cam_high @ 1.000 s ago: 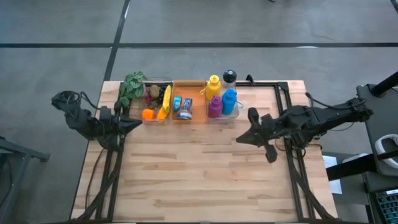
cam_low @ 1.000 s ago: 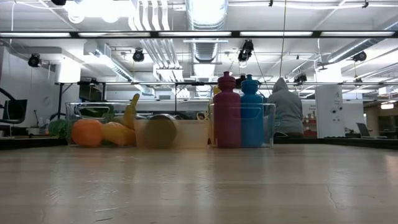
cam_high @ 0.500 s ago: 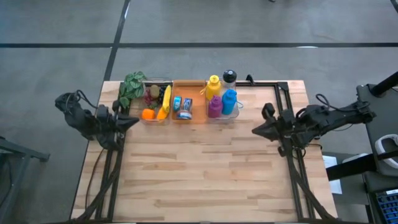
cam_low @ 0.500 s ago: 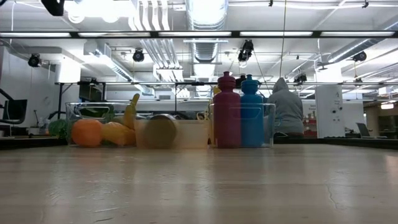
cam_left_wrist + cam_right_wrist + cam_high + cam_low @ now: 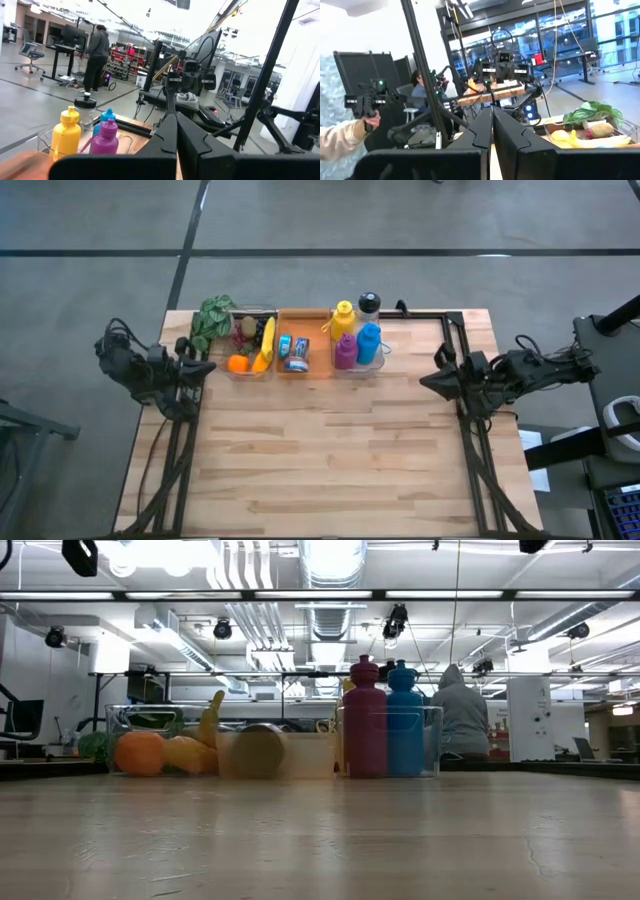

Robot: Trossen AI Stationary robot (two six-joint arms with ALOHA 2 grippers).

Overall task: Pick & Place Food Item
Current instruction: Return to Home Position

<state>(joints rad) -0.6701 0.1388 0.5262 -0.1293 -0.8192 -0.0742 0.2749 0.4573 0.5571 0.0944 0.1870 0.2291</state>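
Presently, from above: wooden worktop [image 5: 330, 450] with three bins in a touching row at upper centre.

- Left clear bin [image 5: 252, 310]: holds a banana [image 5: 268, 338], an orange [image 5: 236, 364] and a dark reddish fruit [image 5: 246, 332], perhaps grapes.
- Leafy greens [image 5: 212, 318]: just outside that bin, at upper left.
- Orange bin [image 5: 305, 312], middle of the row: holds the tuna can [image 5: 297, 356], beside a second blue can [image 5: 284, 345].
- Right clear bin [image 5: 384, 352]: holds four upright bottles, a yellow bottle [image 5: 344, 315], a purple bottle [image 5: 345, 352], a blue bottle [image 5: 368, 340] and a black-capped bottle [image 5: 369, 305].
- Left tool [image 5: 208, 367]: at the worktop's left edge, just beside the left clear bin. Its fingers are pressed together and nothing is held.
- Right tool [image 5: 425, 380]: right of centre, well apart from the bins. Its fingers are likewise closed on nothing.
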